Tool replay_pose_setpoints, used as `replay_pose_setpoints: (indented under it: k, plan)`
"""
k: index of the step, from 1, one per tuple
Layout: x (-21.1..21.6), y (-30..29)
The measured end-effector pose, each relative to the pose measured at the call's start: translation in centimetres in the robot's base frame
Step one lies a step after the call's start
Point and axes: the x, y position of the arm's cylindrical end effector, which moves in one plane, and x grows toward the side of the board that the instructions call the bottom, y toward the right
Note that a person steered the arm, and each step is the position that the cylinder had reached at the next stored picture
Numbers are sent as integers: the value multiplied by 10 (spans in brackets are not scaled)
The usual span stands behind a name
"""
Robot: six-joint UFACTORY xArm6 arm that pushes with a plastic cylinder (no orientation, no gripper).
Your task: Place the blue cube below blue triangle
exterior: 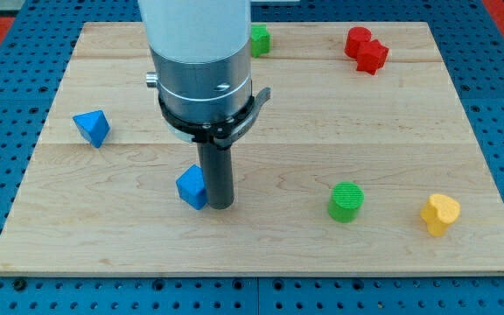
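Camera view: my tip point(220, 206) is touching blue cube point(192, 187) on its right side; no gripper fitted. Blue triangle point(91, 127) is sitting far-left. Judgement: keep pushing leftward, centred, avoiding spin.

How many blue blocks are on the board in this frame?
2. The blue triangle lies near the view's left edge; the blue cube sits left of centre, against my tip. The arm could hide another.
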Motion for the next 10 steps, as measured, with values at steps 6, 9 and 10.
replay_pose_setpoints:
  k: [6,9,10]
  plan:
    - [-43,-42]
    - [-12,-126]
    - [-19,-148]
